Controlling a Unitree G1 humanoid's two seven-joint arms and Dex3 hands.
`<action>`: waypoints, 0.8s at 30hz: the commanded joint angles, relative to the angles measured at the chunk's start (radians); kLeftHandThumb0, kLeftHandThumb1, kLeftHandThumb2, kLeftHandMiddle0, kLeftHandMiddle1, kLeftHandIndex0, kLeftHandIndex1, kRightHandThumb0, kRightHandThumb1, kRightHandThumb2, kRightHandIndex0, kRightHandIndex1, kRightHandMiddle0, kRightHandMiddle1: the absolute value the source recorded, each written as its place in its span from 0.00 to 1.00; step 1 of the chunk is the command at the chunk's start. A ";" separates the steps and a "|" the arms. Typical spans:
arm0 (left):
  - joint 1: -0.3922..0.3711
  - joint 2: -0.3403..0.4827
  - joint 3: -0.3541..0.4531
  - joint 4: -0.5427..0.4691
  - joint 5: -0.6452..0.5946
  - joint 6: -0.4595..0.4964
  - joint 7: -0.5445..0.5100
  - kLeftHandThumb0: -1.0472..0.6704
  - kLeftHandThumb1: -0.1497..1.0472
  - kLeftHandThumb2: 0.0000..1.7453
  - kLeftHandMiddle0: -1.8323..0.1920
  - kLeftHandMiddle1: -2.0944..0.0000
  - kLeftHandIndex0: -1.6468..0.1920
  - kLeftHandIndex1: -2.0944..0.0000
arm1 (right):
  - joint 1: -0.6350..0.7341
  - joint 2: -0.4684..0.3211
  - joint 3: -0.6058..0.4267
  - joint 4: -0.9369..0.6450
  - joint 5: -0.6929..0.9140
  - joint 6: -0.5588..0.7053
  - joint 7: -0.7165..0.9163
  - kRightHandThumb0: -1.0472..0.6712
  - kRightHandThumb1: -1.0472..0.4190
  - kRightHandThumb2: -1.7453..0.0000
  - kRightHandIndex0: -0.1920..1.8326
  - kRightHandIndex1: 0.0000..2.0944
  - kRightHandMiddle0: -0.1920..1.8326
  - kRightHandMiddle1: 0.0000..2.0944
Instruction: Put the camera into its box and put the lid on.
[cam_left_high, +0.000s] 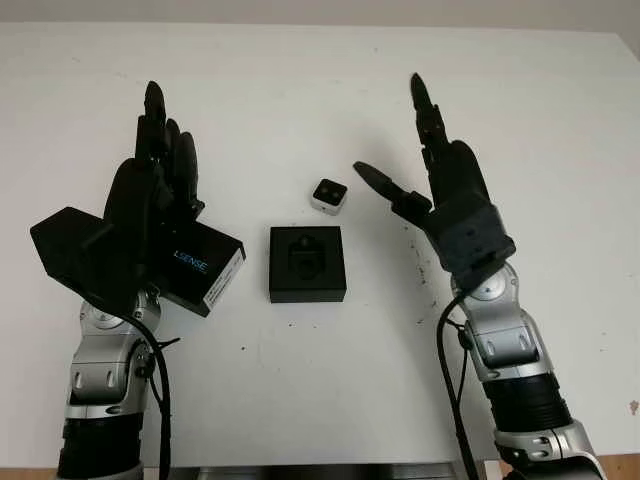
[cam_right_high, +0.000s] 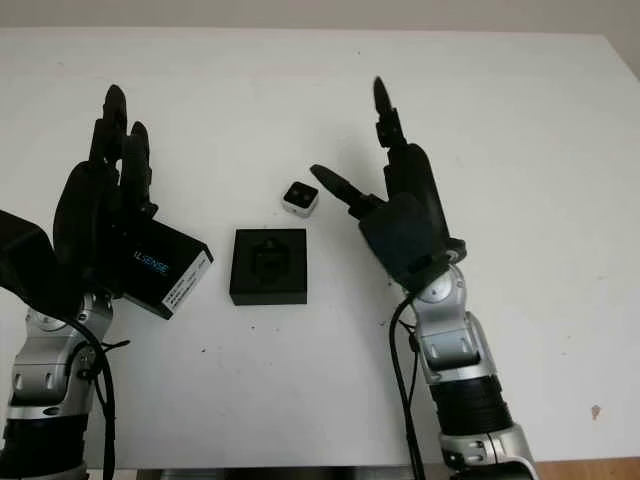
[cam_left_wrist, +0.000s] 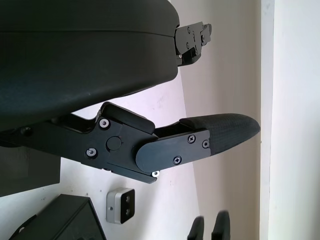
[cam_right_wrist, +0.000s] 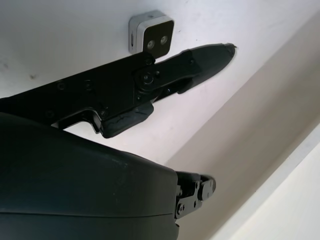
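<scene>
Clearly, the small camera (cam_left_high: 329, 195) sat on the white table (cam_left_high: 300, 80) just past the thumb of the right hand (cam_left_high: 440, 185), which was open and held nothing, so it looked ready to grab it. Beside that thumb, the black box (cam_left_high: 307, 263) lay open and waiting. Over on the other side, the left hand (cam_left_high: 160, 190) hovered open above the black lid (cam_left_high: 190, 262), maybe saving it for last.

The left hand (cam_left_high: 150, 215) covers the left end of the lid (cam_left_high: 205, 265), so the grip itself cannot be made out (the label print is too small to read). In the left wrist view the box (cam_left_wrist: 75, 220) is cut off at the edge. The camera (cam_left_high: 328, 195) is large enough for detail in the right wrist view.
</scene>
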 joint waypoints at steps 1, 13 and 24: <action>0.008 0.002 -0.002 -0.002 0.008 -0.013 -0.002 0.12 1.00 0.36 1.00 1.00 1.00 1.00 | -0.032 -0.024 0.032 0.046 -0.058 -0.034 -0.031 0.15 0.10 0.98 0.19 0.09 0.20 0.11; 0.011 -0.002 0.002 0.006 -0.001 -0.022 -0.006 0.13 1.00 0.36 1.00 1.00 1.00 1.00 | -0.146 -0.061 0.157 0.203 -0.291 -0.002 -0.066 0.08 0.10 0.97 0.24 0.10 0.19 0.36; 0.004 -0.015 -0.004 0.022 -0.005 -0.013 -0.004 0.13 1.00 0.35 1.00 1.00 1.00 1.00 | -0.213 -0.105 0.214 0.207 -0.410 0.055 -0.019 0.08 0.08 0.96 0.25 0.10 0.22 0.39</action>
